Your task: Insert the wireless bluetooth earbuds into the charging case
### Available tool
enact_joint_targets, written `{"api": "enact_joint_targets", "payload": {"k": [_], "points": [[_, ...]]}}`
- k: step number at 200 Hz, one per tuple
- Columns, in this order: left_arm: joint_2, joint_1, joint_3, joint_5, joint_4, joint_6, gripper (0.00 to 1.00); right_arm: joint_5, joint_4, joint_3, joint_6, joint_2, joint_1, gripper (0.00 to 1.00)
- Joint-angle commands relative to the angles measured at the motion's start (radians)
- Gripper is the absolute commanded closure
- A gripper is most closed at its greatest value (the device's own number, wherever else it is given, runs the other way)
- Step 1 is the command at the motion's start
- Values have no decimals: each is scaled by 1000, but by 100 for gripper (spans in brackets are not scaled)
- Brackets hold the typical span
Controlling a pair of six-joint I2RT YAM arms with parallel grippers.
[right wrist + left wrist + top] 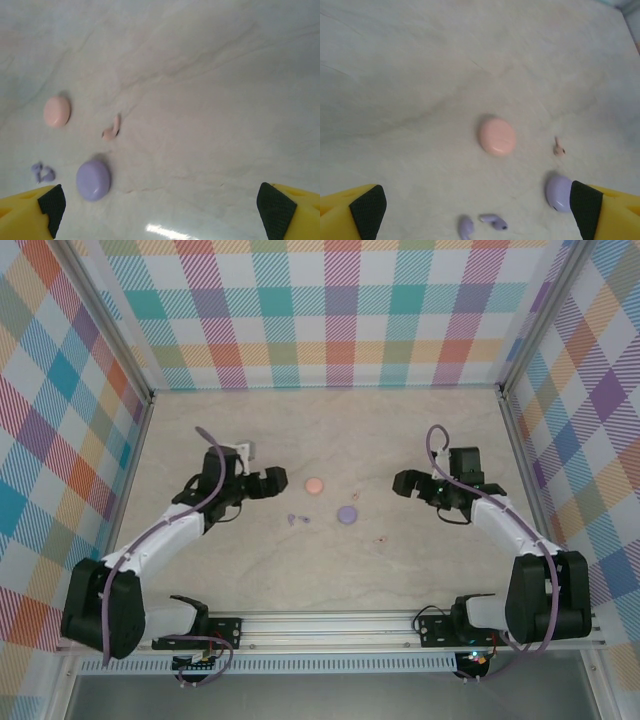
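Observation:
The two wireless bluetooth earbuds point(297, 519) are tiny purple stemmed pieces lying side by side on the table, also visible as earbuds point(494, 221) between my left fingers' span and as earbuds point(42, 172) at the far left. The purple round charging case point(347, 513) lies closed just right of them, seen as case point(559, 192) and case point(93, 180). My left gripper point(278, 481) hovers open up-left of the earbuds, left gripper point(477, 215) holding nothing. My right gripper point(402, 482) is open and empty to the right of the case, right gripper point(160, 210).
A pink round case point(314, 485) lies behind the purple one, with a pink earbud point(354, 497) near it and another pink earbud point(381, 538) further right. Checked walls enclose the table on three sides.

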Motion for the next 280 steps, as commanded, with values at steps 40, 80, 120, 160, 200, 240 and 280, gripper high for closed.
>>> {"api": "enact_joint_targets", "payload": {"k": [40,80,120,160,200,240,280], "points": [[290,-222,213,86,-103,-29,23,-124,-40,-1,64,16,146,26],[465,-267,337,136,-123,-37,36,-150,26,-1,125,107,215,50],[562,-275,398,169,-124,-48,44,-136,82,16,198,230,272,68],[608,-275,419,201,-111,-57,51,-110,133,41,250,319,325,74],[623,-275,422,220,-108,-60,51,-73,137,76,278,383,359,77],[630,-275,416,230,-112,-66,54,-27,121,101,290,411,367,78],[628,-285,410,211,-139,-60,57,7,92,132,272,427,370,78]]}}
